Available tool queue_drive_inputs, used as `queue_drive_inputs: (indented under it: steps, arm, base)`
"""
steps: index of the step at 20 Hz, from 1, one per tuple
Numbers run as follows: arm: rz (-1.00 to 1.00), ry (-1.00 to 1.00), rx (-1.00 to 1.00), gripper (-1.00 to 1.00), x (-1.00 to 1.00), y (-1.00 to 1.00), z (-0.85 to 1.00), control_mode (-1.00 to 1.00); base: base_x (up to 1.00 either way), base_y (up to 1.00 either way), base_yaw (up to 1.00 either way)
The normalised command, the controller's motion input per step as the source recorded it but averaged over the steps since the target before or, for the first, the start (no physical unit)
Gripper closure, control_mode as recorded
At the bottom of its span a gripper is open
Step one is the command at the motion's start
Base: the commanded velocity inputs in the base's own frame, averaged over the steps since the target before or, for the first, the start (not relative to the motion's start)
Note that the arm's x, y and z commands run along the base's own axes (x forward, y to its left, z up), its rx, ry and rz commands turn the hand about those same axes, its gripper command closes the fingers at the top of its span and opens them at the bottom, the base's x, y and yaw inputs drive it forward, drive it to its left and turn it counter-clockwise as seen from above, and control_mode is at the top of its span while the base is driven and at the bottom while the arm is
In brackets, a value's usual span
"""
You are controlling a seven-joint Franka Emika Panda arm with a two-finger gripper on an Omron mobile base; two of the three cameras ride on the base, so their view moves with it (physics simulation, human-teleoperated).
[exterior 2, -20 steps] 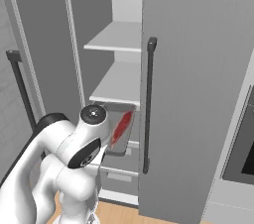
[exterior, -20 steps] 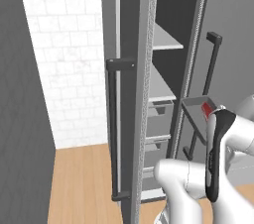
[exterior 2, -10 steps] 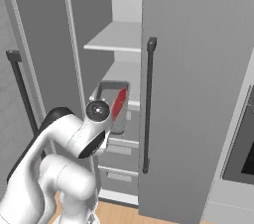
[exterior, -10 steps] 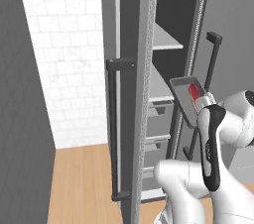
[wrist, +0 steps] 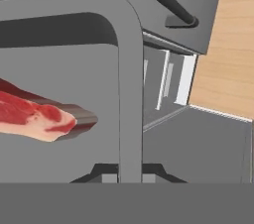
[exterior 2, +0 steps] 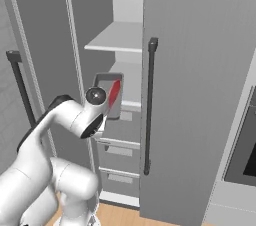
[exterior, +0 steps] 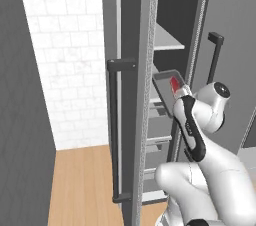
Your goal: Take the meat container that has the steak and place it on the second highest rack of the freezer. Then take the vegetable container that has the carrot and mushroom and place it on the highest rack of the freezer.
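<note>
At the open freezer (exterior 2: 200, 30), level with its lower shelf, I am holding the meat container (exterior 2: 106, 95) on the arm; the jaws are shut narrow on the tray's rim, which I read from the hand view, where the rim (wrist: 130, 94) runs straight down between the finger tips of the gripper (wrist: 130, 174); the steak (wrist: 34, 116) lies inside the tray, against its floor, and shows as a red strip in both base views

Change over the last second: the tray has come up from about the height of the grey drawers (exterior 2: 117, 157) to roughly the height of the second highest rack (exterior 2: 131, 82); it has also moved closer to the cabinet opening; the tray is tilted steeply, its open face turned toward the cameras, yet the steak has stayed seated

Meaning for the task: I judge the lift portion of the first placement to be nearly complete; what remains is to level the tray, carry it inward over the rack and set it down before letting go; the highest rack (exterior 2: 117, 37) stands bare above, reserved for the vegetable container, a step not yet begun

Caution: with the tray this steep, I judge the steak could slide out if the levelling is abrupt; the long door handle (exterior 2: 149, 105) stands just beside the tray's path
</note>
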Motion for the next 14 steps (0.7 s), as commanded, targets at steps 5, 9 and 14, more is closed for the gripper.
queue_drive_inputs:
  steps: [5, 9, 14]
  arm:
    - [0.0, 0.22, 0.01, 1.0, 0.67, 0.14, 0.19, -1.0]
    - [0.0, 0.27, 0.0, 1.0, 0.74, 0.02, 0.0, -1.0]
    - [0.0, 0.06, 0.0, 1.0, 0.38, 0.0, -0.31, -1.0]
  base:
    - [0.0, 0.0, 0.0]
    - [0.0, 0.0, 0.0]
    - [0.0, 0.0, 0.0]
